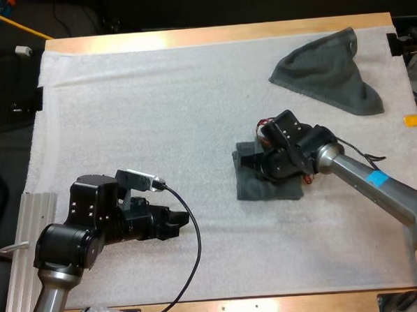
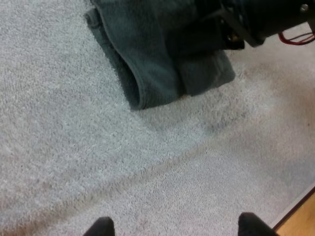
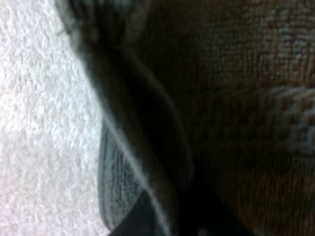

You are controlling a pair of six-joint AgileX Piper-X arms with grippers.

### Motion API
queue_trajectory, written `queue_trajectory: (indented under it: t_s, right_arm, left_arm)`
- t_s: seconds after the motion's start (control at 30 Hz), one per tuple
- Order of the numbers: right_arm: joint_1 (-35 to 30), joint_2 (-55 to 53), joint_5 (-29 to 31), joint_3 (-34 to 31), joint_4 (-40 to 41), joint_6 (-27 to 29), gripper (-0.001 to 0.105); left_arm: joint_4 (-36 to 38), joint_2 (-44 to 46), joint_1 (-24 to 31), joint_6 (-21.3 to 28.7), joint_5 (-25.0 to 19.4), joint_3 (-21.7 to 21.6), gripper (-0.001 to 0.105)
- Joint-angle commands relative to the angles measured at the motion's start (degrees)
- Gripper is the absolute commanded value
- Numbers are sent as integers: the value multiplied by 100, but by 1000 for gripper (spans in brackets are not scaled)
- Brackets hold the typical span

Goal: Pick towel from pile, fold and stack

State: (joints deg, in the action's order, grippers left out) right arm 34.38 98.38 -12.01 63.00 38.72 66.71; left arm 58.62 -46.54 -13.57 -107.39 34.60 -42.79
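Towel (image 1: 266, 186), folded, mid-counter toward right edge; my right tool (image 1: 258, 164) on it, grip state: can't tell. Left tool (image 1: 180, 220) wide, empty, nr near-left corner. Crumpled towel (image 1: 330, 69) at far-right corner, not yet folded/stacked.

Left arm (image 1: 93, 225): black blocky joint housings with small pale screw heads; a rounded black elbow; a silver-grey tube link at the near end.
Left gripper (image 1: 182, 222): black throughout, with two rounded black fingertips (image 2: 101, 227) seen from the left wrist view.
Right arm (image 1: 396, 198): silver-grey tapered tube link bearing a bright blue square sticker (image 1: 377, 178); black angular wrist housing with small pale screw heads at its far-left end.
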Motion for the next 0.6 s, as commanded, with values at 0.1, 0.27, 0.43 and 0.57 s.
queue_trajectory:
  t_s: [0.1, 0.27, 0.43, 0.57]
  right_arm:
    - [-2, 60, -211, 46, -114, -155, 17]
    - [-2, 46, -416, 86, -141, -90, 71]
    - [35, 11, -517, 98, -119, -54, 70]
    - [201, 11, -735, 98, -158, -54, 64]
  left_arm:
    - [24, 39, -26, 7, 40, -38, 51]
    - [24, 39, -26, 16, 40, -38, 51]
    - [24, 39, -26, 98, 40, -38, 51]
    - [24, 39, -26, 97, 40, -38, 51]
